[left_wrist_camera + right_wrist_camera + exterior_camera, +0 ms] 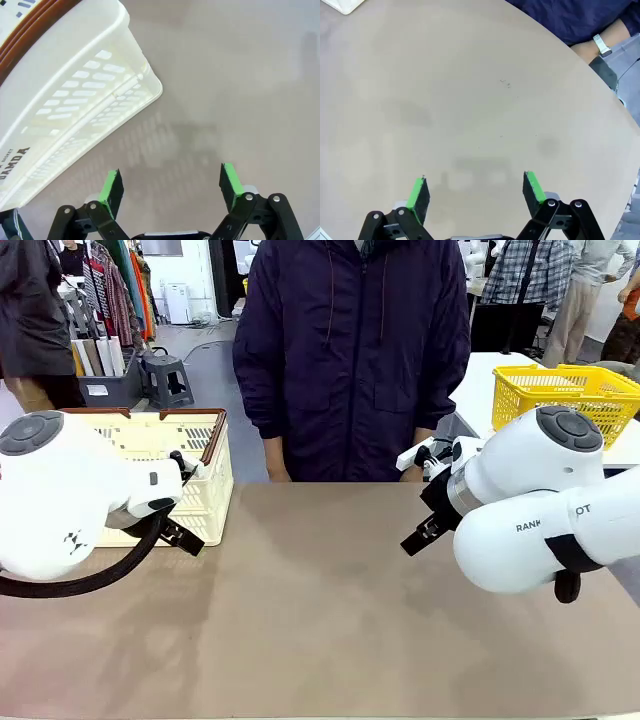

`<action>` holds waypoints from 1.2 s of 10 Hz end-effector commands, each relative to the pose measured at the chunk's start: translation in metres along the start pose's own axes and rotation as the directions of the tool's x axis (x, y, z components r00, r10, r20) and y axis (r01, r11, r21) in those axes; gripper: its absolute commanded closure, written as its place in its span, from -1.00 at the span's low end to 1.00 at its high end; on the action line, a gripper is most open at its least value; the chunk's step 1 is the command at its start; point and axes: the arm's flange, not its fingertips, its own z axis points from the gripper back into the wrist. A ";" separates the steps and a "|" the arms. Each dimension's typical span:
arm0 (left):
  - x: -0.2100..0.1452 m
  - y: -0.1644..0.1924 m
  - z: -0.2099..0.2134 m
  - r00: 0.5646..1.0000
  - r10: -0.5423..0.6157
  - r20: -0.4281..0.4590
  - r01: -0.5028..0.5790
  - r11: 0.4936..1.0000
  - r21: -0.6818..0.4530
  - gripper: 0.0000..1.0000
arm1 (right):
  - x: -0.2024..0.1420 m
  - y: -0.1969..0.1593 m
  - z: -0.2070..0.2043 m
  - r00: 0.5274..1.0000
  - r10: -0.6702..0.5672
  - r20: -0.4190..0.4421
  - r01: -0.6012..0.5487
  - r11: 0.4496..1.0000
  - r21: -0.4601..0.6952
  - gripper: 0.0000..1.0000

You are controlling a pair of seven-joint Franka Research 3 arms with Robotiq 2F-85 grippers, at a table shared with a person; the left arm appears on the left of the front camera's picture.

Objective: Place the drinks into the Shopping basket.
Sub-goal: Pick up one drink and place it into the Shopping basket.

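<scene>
The front camera sits on the robot's side, looking across the worktop (320, 620) at the person (350, 350) opposite. Each wrist camera peers steeply down, close over that worktop. Just up-left of the left gripper (171, 176) is the Shopping basket (75, 90), shared with the front view. Far beyond the right gripper (475, 181) is the person's sleeve (560, 15).

Glossy white arms (520, 540) with grey round caps (570, 427) — the left pincer (172, 182) black, its pads (230, 180) bright green.
</scene>
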 end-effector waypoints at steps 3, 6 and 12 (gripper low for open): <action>0.000 0.000 0.000 1.000 0.000 0.000 0.000 1.000 0.000 -1.00 | 0.000 0.000 0.000 1.000 0.000 0.000 0.000 1.000 0.000 -1.00; 0.000 0.000 0.000 1.000 0.000 0.000 0.000 1.000 0.000 -1.00 | 0.000 0.000 0.000 1.000 0.000 0.000 0.000 1.000 0.000 -1.00; 0.000 0.000 0.000 1.000 0.000 0.000 0.000 1.000 0.000 -1.00 | 0.000 0.000 0.000 1.000 0.000 0.000 0.000 1.000 0.000 -1.00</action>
